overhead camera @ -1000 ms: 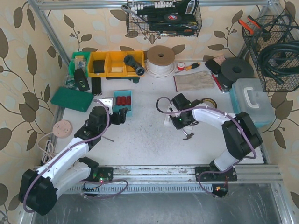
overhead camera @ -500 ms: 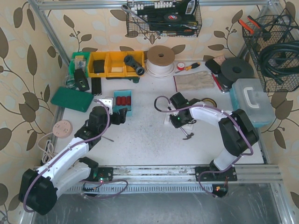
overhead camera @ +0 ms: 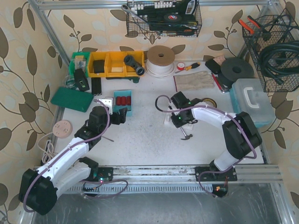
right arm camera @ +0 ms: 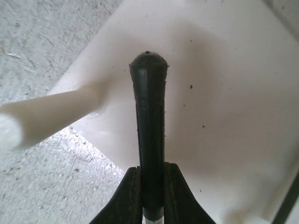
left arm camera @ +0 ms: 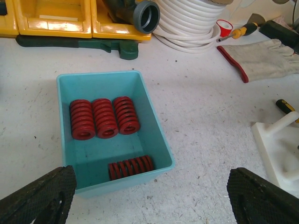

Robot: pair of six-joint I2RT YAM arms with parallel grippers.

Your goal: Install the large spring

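A teal bin (left arm camera: pixel 156 135) holds three thick red springs (left arm camera: pixel 104 117) side by side and a slimmer red spring (left arm camera: pixel 131 167) lying near its front wall. My left gripper (left arm camera: pixel 154 200) hangs just in front of the bin, open wide, and its fingers (left arm camera: pixel 42 196) hold nothing. In the top view the bin (overhead camera: pixel 129 105) sits ahead of the left gripper (overhead camera: pixel 120 115). My right gripper (right arm camera: pixel 148 58) is closed on the black handle of a hammer, low over a white base plate (right arm camera: pixel 224 116) beside its white peg (right arm camera: pixel 51 116). The plate (overhead camera: pixel 168 120) lies mid-table.
Yellow bins (overhead camera: pixel 110 64), a white hose coil (overhead camera: pixel 160 65), a glove (overhead camera: pixel 194 80) and a screwdriver (overhead camera: pixel 189 66) line the back. A green pad (overhead camera: pixel 71 99) lies left and a pale case (overhead camera: pixel 252 100) right. A small hammer is held over the plate.
My right gripper's fingers have closed on the hammer's handle over the white plate and the arm shifted slightly. The left arm has held still.
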